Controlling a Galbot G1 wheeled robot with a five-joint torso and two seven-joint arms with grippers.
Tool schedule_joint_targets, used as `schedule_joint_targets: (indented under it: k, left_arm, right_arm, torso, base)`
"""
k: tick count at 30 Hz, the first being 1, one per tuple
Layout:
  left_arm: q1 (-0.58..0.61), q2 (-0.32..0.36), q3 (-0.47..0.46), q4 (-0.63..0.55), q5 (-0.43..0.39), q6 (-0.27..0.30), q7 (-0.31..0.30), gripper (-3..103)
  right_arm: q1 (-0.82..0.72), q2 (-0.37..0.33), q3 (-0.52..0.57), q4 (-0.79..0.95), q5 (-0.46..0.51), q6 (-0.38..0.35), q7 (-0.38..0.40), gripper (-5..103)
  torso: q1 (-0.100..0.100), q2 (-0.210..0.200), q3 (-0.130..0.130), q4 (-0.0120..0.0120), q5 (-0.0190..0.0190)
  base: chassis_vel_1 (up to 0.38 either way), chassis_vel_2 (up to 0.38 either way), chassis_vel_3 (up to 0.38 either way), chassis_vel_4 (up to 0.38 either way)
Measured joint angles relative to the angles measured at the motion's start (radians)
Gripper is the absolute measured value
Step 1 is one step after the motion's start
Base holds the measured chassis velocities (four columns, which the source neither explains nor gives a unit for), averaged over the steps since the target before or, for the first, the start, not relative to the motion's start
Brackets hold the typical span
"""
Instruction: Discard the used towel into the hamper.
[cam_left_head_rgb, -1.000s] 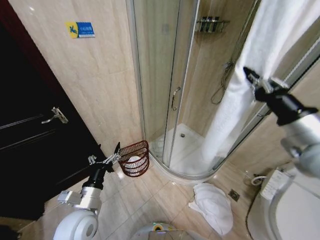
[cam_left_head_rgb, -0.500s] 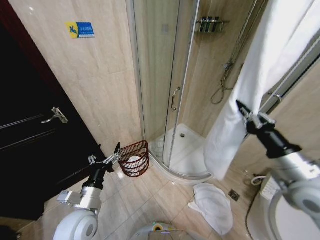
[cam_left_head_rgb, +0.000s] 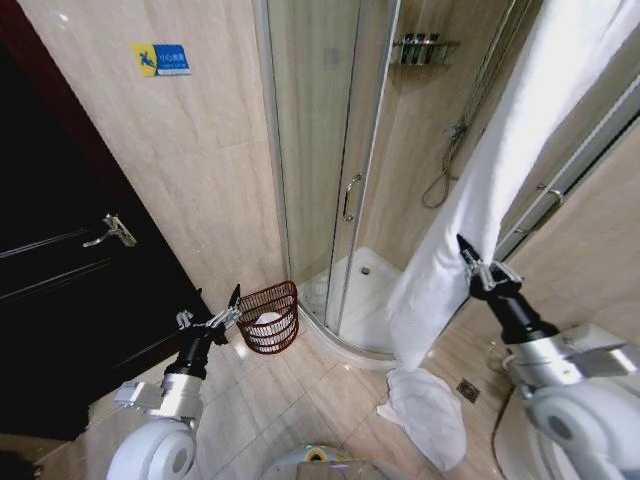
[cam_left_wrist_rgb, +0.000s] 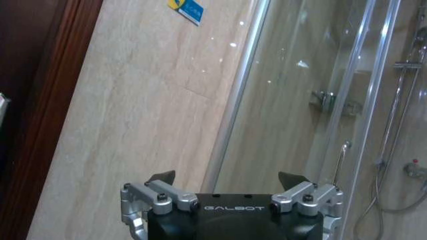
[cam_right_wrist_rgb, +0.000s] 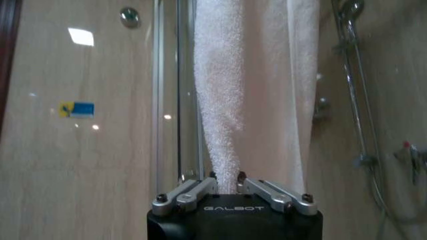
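A long white towel hangs from high on the right down in front of the shower. My right gripper is shut on its lower part; the right wrist view shows the fingertips pinched on a fold of the towel, gripper. The hamper, a dark reddish-brown wire basket holding something white, stands on the floor by the shower's glass wall. My left gripper hovers just left of the hamper, open and holding nothing; in the left wrist view it faces the tiled wall.
A second white towel lies crumpled on the floor tiles by the shower base. A dark door with a lever handle is at left. A toilet sits at lower right. The shower's glass door rises behind the hamper.
My right arm has come down and leftward with the towel in its grip, drawing the cloth down and across the shower front. The left arm and hamper have stayed put.
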Motion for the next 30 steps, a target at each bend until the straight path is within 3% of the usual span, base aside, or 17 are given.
schedule_joint_targets:
  k: [8,19,21,25,30]
  left_arm:
    - [0.000,0.000,0.000,0.000,0.000,0.000,0.000,100]
    - [0.000,0.000,0.000,0.000,0.000,0.000,0.000,100]
    - [0.000,0.000,0.000,0.000,0.000,0.000,0.000,100]
    - [0.000,0.000,0.000,0.000,0.000,0.000,0.000,100]
    - [0.000,0.000,0.000,0.000,0.000,0.000,0.000,100]
  right_arm:
    - [-0.033,0.074,-0.084,-0.115,-0.094,0.074,-0.056,4]
    - [-0.016,0.074,-0.106,-0.079,-0.126,0.086,-0.029,4]
    - [-0.013,0.075,-0.075,-0.038,-0.170,0.104,-0.017,4]
    - [-0.019,0.076,-0.003,0.020,-0.214,0.104,-0.007,4]
    - [-0.007,0.060,0.084,0.090,-0.187,0.090,0.008,4]
  torso:
    - [0.000,0.000,0.000,-0.0002,0.0003]
    - [0.000,0.000,0.000,0.0000,0.0010]
    - [0.000,0.000,0.000,0.0000,-0.0009]
    - [0.000,0.000,0.000,-0.0001,0.0002]
    - [0.000,0.000,0.000,-0.0001,-0.0005]
  base:
    - [0.000,0.000,0.000,0.000]
    - [0.000,0.000,0.000,0.000]
    - [0.000,0.000,0.000,0.000]
    - [0.000,0.000,0.000,0.000]
    - [0.000,0.000,0.000,0.000]
